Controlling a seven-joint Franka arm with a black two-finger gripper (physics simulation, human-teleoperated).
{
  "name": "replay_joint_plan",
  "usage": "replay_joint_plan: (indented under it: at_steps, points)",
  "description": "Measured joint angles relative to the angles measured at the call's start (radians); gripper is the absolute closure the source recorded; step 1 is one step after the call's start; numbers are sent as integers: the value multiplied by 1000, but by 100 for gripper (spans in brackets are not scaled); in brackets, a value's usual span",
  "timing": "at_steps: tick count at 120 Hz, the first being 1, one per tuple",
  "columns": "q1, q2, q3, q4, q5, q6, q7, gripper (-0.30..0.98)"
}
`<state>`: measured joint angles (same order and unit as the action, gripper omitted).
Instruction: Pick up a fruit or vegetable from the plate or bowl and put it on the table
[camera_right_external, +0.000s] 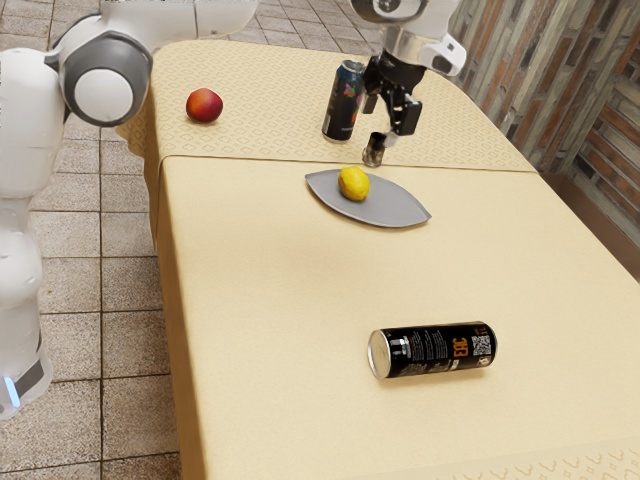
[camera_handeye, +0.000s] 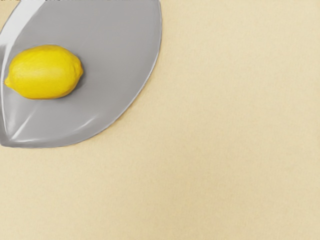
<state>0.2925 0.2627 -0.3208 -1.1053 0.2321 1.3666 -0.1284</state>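
Spread and empty, the black two-finger gripper (camera_right_external: 389, 112) is poised; the oval yellow lemon (camera_right_external: 354, 184) is cradled near one corner of the leaf-shaped grey plate (camera_right_external: 395, 208). An off-centre pinch, and it could be rolled rimward; a sideways swing, and the upright dark metal can (camera_right_external: 344, 102) might be toppled!

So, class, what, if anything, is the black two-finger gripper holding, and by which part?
The black two-finger gripper holds nothing: its fingers stand apart, and the yellow lemon lies on the grey pointed plate.
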Motion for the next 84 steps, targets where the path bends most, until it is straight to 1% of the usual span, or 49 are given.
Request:
replay_joint_plan:
  at_steps: [28, 48, 63, 71, 84]
  points:
    - [-3, 47, 3, -27, -13, 77, -120, 0]
    - [28, 57, 5, -61, 7, 114, -212, 0]
    - [45, 63, 8, -96, 8, 137, -269, 0]
    - [45, 59, 11, -108, -19, 151, -314, 0]
    - [39, 55, 12, -97, -111, 165, -439, 0]
